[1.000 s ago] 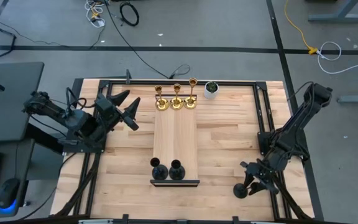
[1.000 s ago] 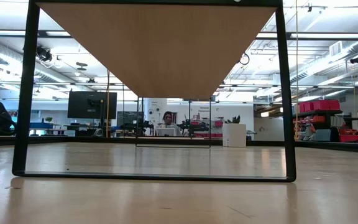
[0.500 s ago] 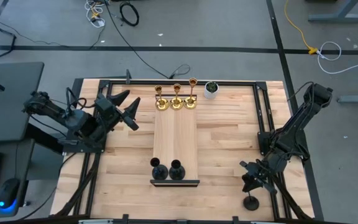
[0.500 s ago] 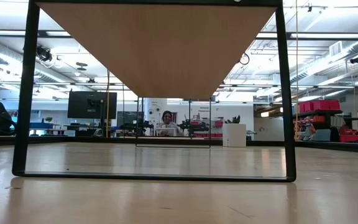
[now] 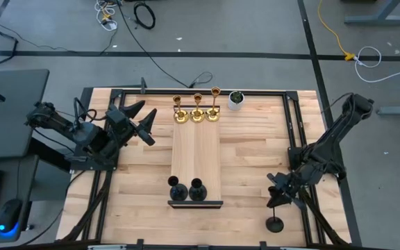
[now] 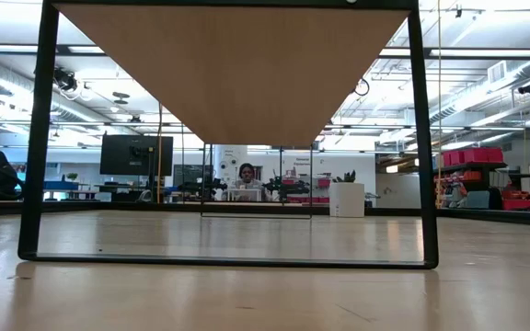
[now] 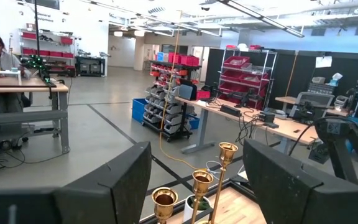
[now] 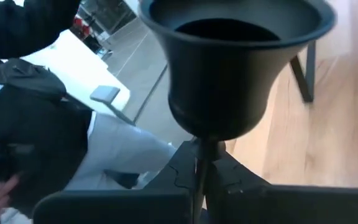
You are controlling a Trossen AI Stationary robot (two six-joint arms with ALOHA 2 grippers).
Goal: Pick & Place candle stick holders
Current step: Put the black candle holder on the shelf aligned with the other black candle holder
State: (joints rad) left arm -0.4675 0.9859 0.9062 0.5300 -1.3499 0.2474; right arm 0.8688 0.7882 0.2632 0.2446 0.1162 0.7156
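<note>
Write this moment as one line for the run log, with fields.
right gripper: shut on black candle stick holder, near front right table edge | left gripper: open, waiting at left | board: three gold holders, two black holders

Workshop: parts racks, desks.

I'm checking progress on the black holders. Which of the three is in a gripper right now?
The black holder at the table's near right corner, its stem clamped in the right gripper. The other two black holders stand free on the centre board.
</note>
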